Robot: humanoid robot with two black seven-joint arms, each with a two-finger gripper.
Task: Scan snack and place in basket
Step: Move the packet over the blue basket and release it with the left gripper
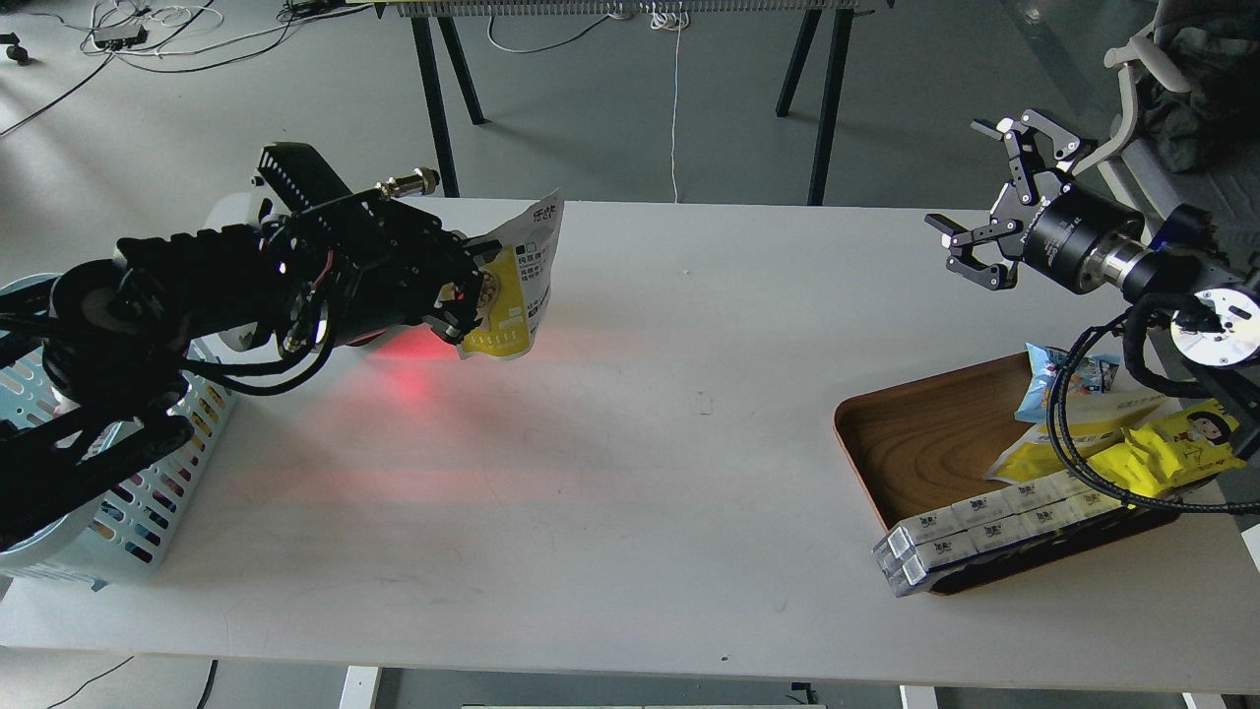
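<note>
The snack (pixel 517 286), a small pouch with a yellow lower half and white top, hangs tilted above the table's back left, its printed back facing right. My left gripper (pixel 472 290) is shut on its left edge. Red light glows on the table (pixel 630 443) under and beside it. The light blue basket (pixel 148 473) stands at the table's left edge, mostly hidden behind my left arm. My right gripper (pixel 984 197) is open and empty, held in the air above the table's back right.
A brown wooden tray (pixel 925 443) at the right holds white boxes (pixel 984 527), a bright-yellow pack with a cartoon face (pixel 1181 448), a pale pouch and a blue-and-white pack (pixel 1068 379). Black cables hang from my right arm over the tray.
</note>
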